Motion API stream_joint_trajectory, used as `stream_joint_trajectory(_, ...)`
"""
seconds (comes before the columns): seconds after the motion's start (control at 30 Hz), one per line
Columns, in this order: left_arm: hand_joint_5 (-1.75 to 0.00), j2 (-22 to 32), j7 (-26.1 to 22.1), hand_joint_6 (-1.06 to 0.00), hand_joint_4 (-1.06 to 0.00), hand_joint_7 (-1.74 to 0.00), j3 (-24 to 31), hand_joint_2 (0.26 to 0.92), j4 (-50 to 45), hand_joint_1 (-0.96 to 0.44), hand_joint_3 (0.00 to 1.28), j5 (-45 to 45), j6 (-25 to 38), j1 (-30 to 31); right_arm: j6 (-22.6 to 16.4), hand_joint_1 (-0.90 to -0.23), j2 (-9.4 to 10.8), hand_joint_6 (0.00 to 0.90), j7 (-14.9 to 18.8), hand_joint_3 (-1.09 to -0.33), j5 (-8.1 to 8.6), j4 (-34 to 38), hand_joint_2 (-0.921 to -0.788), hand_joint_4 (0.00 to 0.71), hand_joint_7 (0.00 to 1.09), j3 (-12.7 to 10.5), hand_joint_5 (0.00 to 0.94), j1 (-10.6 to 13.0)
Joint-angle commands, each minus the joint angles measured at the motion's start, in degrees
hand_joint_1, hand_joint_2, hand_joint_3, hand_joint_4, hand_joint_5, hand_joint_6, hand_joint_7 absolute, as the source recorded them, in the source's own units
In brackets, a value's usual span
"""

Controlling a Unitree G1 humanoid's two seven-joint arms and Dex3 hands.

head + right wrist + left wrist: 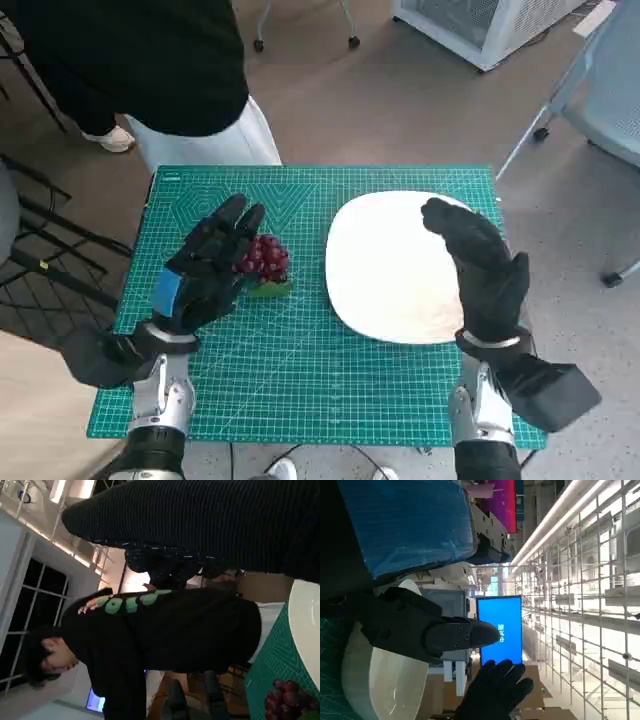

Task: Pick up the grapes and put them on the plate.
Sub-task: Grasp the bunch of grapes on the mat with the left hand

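Grapes (263,258) on mat beside white plate (385,270); left hand (208,262) above them, not touching; right hand (480,265) spread.

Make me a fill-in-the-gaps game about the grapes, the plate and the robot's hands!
1. The grapes lie on the green ____.
2. The white plate has ____ on it.
3. The hand nearest the grapes is the ____ hand.
4. The right hand hangs over the ____.

Missing words: mat; nothing; left; plate

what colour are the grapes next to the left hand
The grapes are dark red, with a bit of green beneath; the head view shows this best.
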Motion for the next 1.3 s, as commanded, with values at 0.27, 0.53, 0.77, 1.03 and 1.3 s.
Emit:
stream_joint_trajectory(0.27,0.00,0.2,0.8,-0.42,-0.29,-0.01,-0.2,0.921,-0.8,-0.61,0.35,0.8,-0.8,-0.2,0.6,-0.676,0.0,0.049,-0.7,-0.707,-0.92,0.0,-0.921,0.434,0.44,0.1,0.001,0.6)
stream_joint_trajectory(0.53,-0.01,0.1,1.1,-0.42,-0.30,-0.01,-0.2,0.921,-0.5,-0.61,0.35,1.1,-1.3,-0.2,1.0,-0.678,-0.1,0.048,-1.1,-0.709,-1.02,-0.8,-0.921,0.434,0.44,0.2,0.001,1.0)
stream_joint_trajectory(0.77,-0.01,0.0,1.1,-0.42,-0.30,-0.01,-0.5,0.921,-0.7,-0.61,0.35,1.1,-1.1,-0.1,1.3,-0.678,-0.2,0.048,-1.3,-0.709,-0.99,-1.2,-0.921,0.434,0.44,0.3,0.001,1.3)
stream_joint_trajectory(1.03,0.00,0.1,1.0,-0.42,-0.30,0.00,-0.5,0.921,-0.9,-0.61,0.35,0.9,-0.7,0.1,1.9,-0.678,-0.4,0.048,-1.6,-0.709,-1.08,-1.9,-0.921,0.434,0.44,0.4,0.001,1.6)
stream_joint_trajectory(1.3,0.00,0.0,0.9,-0.42,-0.30,0.00,-0.6,0.921,-1.0,-0.61,0.35,0.6,-0.5,0.2,2.2,-0.686,-0.5,0.048,-1.9,-0.707,-1.43,-2.5,-0.921,0.434,0.44,0.3,0.001,2.0)
